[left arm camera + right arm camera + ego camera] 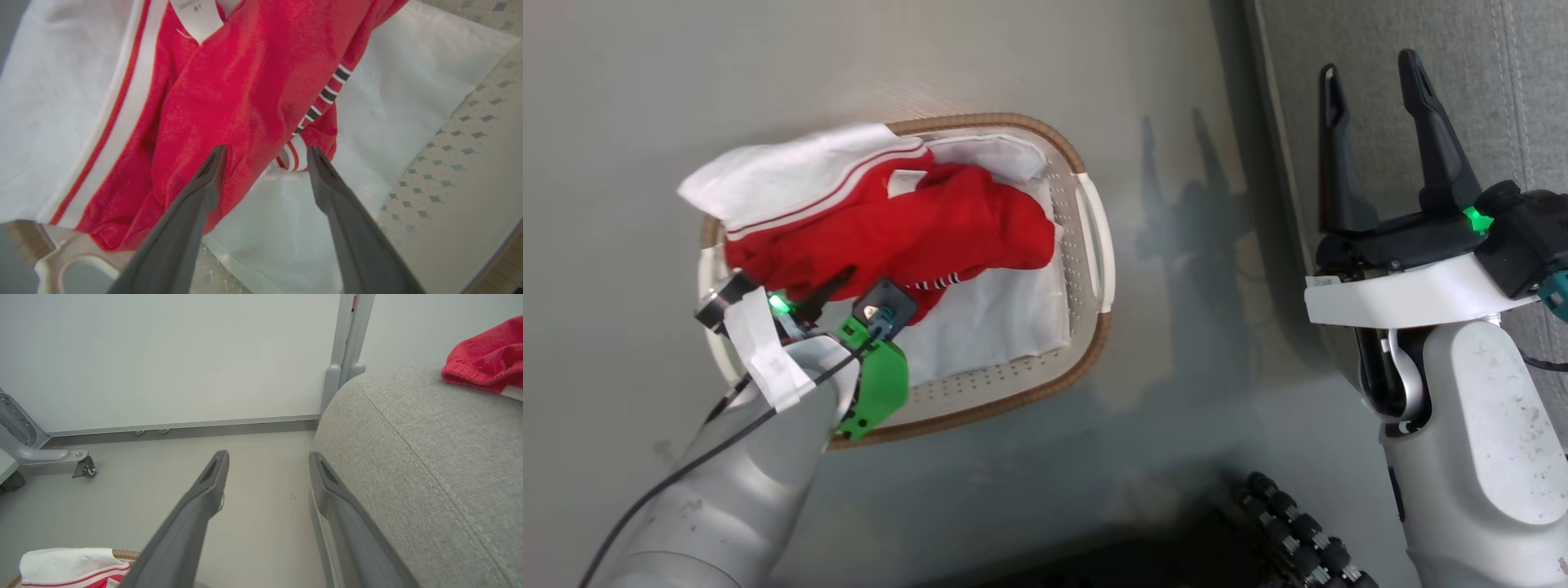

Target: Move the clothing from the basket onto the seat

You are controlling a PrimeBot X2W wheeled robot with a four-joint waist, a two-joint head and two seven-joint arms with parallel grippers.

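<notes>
Label point(195, 16) on clothing point(253, 81), print perhaps illegible

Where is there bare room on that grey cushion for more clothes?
The seat is bare from its rounded edge up to the red garment lying on it. The floor between basket and seat is free too. The basket is crowded with clothing.

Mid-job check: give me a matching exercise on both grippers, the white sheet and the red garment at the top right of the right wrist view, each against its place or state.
1 left gripper
2 right gripper
3 white sheet
4 far red garment

A lying on the seat
B open, empty, beside the seat
C open, over red clothing in the basket
D lying in the basket

Pairs: 1-C, 2-B, 3-D, 4-A
</notes>
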